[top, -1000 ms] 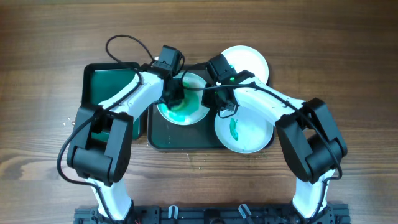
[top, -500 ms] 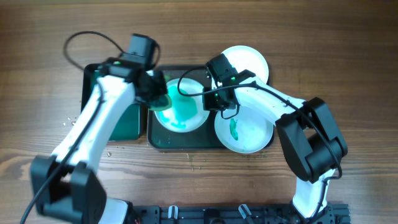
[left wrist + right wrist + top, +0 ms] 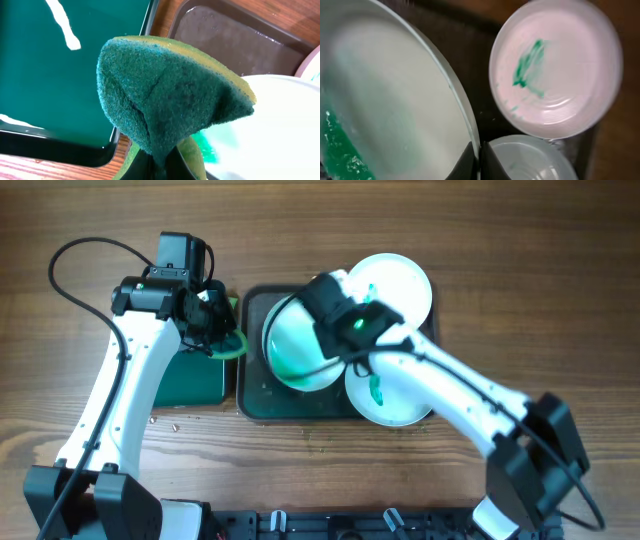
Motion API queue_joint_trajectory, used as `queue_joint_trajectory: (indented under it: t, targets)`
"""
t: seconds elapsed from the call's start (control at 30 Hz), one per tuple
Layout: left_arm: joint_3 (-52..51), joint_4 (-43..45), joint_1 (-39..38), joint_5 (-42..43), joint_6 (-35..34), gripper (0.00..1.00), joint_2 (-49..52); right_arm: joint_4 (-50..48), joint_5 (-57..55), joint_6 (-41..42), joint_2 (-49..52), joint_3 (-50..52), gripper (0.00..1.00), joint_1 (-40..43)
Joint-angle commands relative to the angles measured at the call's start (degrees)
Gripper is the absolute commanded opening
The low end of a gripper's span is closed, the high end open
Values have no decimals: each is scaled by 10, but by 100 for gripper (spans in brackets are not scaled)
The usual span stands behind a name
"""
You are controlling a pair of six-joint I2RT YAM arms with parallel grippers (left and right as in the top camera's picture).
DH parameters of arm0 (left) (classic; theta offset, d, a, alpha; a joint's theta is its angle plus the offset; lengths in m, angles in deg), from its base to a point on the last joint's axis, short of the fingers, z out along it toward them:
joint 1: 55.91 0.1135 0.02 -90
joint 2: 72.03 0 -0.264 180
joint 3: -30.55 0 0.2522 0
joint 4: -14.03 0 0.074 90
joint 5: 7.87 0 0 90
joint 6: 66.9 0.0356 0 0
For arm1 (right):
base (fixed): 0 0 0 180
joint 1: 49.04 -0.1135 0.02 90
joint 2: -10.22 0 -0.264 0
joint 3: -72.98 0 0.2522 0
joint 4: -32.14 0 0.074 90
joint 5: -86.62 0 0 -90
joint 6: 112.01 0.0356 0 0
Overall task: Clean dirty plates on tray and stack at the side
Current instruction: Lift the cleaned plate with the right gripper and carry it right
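Observation:
My right gripper (image 3: 322, 320) is shut on the rim of a white plate (image 3: 295, 345) and holds it tilted above the dark tray (image 3: 300, 408). Wet green smear covers its lower part (image 3: 340, 145); its rim sits between my fingers (image 3: 470, 162). My left gripper (image 3: 215, 330) is shut on a green and yellow sponge (image 3: 230, 342), which fills the left wrist view (image 3: 165, 95), above the gap between the two trays. A second plate (image 3: 392, 392) with a green smear lies at the dark tray's front right, also in the right wrist view (image 3: 555, 70). A third plate (image 3: 398, 280) lies behind it.
A bright green tray (image 3: 190, 375) with a black rim sits left of the dark tray, also in the left wrist view (image 3: 60, 75). A black cable (image 3: 70, 255) loops behind the left arm. Small crumbs lie on the wooden table in front of the trays.
My left gripper has pulled the sponge left, off the plate, to the green tray's edge. My right gripper has taken the plate by its rim and lifted it tilted off the dark tray.

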Motion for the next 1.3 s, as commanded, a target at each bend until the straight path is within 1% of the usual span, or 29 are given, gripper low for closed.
queue_joint_trajectory:
  t: [0.0,0.17,0.2,0.33,0.43,0.63,0.7,0.73,0.8,0.87,0.9,0.97,1.1,1.2,1.27]
  targets:
    - [10,-3,3,-5,12,4,-9,2,-273,35,-37,-17,4,-73]
    - [10,-2,3,-6,11,4,-9,0,-461,32,-47,-17,4,-142]
    - [10,-2,3,-6,12,4,-9,0,-522,26,-47,-17,4,-158]
    - [10,0,3,-6,12,4,-9,-18,-643,-5,-47,-17,4,-187]
    - [10,2,3,-5,11,4,-9,-48,-643,-49,-47,-17,4,-193]
    - [10,4,3,-5,12,4,-9,-67,-635,-51,-46,-17,4,-193]
    - [10,4,3,-5,12,4,-9,-66,-590,-51,-46,-17,4,-191]
    - [10,4,3,-6,12,4,-9,-64,-546,-51,-46,-17,4,-188]
    - [10,4,3,-6,12,4,-9,-49,-443,-43,-46,-16,4,-178]
    - [10,4,3,-5,12,4,-9,-17,-326,8,-46,-16,4,-157]
    - [10,4,3,-5,12,4,-9,-3,-250,22,-47,-16,4,-135]
    - [10,3,3,-5,12,4,-9,14,-83,22,-47,-16,4,-73]
    - [10,3,3,-5,12,4,-9,26,180,17,-47,-16,4,73]
    - [10,4,3,-5,12,4,-9,35,338,-7,-48,-16,4,195]
    - [10,4,3,-5,12,4,-8,54,388,-13,-52,-16,4,273]
